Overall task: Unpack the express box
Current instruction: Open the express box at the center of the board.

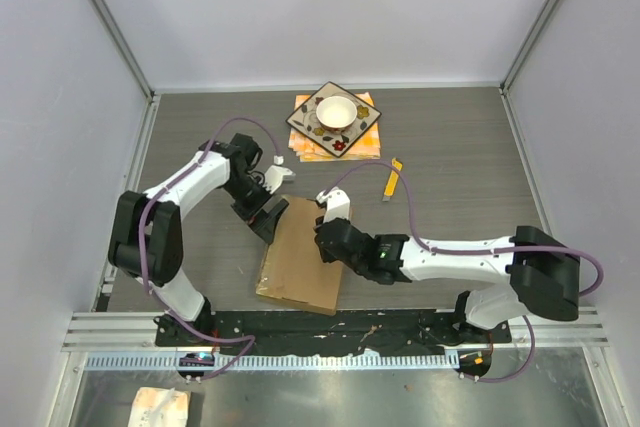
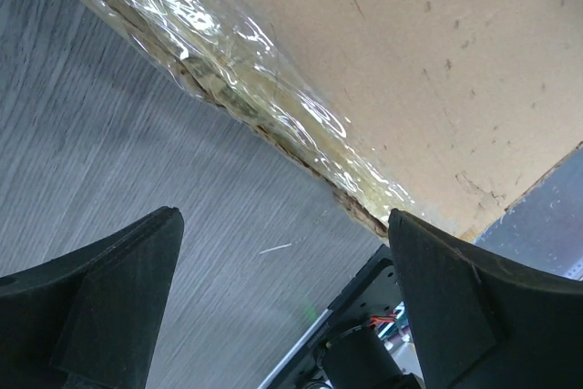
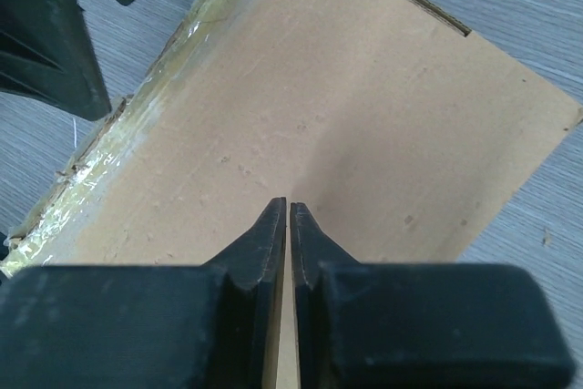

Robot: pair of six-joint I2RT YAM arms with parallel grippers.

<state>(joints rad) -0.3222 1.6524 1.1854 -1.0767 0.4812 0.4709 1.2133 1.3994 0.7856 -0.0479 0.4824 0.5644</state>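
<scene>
The box [image 1: 300, 259] lies flat on the counter [image 1: 450, 147] near the front edge, between the two arms. Well behind it a square patterned plate [image 1: 308, 125] carries a white bowl [image 1: 337, 110] and rests on an orange cloth [image 1: 366, 143]. A slim yellow tool [image 1: 393, 179] lies to the right of these, apart from everything.

The left claw [image 1: 268, 212] stands at the box's far left corner, spread wide and holding nothing. The right claw [image 1: 330, 239] hangs over the far right part of the lid, its fingers pressed together with only a hairline slit between them and nothing pinched. Whether its tips touch the lid cannot be told.

The box is plain brown cardboard, matte and flecked with small scuffs. The counter is grey with a fine streaked grain. The claws' fingers are black, matte and wedge-shaped.

Only the top view shows the plate, cloth and tool. The left wrist view shows clear glossy tape [image 2: 273, 88], wrinkled along the box's edge, with ragged cardboard beneath it. The right wrist view adds a narrow slot [image 3: 419, 2] cut near the lid's far edge, and shows the left claw's fingers [image 3: 46, 34] just beside the taped side.
</scene>
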